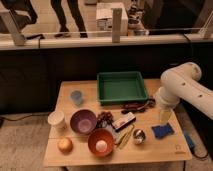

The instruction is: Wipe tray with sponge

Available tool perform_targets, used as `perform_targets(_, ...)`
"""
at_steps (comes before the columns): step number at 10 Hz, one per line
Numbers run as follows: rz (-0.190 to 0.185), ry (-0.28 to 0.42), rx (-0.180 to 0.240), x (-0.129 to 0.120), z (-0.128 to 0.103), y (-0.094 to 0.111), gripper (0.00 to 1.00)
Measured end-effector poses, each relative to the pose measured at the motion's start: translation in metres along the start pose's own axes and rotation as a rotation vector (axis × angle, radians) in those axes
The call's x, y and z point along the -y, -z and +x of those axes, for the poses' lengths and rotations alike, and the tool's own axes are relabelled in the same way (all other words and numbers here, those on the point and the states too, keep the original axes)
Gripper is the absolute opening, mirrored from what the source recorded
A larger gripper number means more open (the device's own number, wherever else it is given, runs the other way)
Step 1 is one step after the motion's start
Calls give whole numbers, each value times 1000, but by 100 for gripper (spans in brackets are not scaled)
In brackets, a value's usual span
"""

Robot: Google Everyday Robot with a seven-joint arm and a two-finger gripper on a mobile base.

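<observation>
The dark-green tray (121,87) sits at the back middle of the wooden table, and nothing shows inside it. The blue sponge (162,131) lies flat on the table at the right, in front of and to the right of the tray. My white arm comes in from the right. Its gripper (164,118) points down at the sponge's far edge. I cannot tell whether it touches the sponge.
On the table (165,150) are a pale blue cup (76,97), a white cup (56,120), a purple bowl (83,121), an orange bowl (101,142), a round fruit (65,145), grapes (104,117), a packet (124,122), a banana (125,136) and a shiny ball (138,136). A dark wall stands behind.
</observation>
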Motion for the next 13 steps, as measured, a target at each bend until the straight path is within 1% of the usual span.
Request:
perform_targets(6, 2, 6, 1, -1, 0, -1, 80)
perform_targets(9, 8, 47, 4, -11, 0, -19, 80)
perform_targets(13, 11, 63, 17, -14, 1, -22, 80)
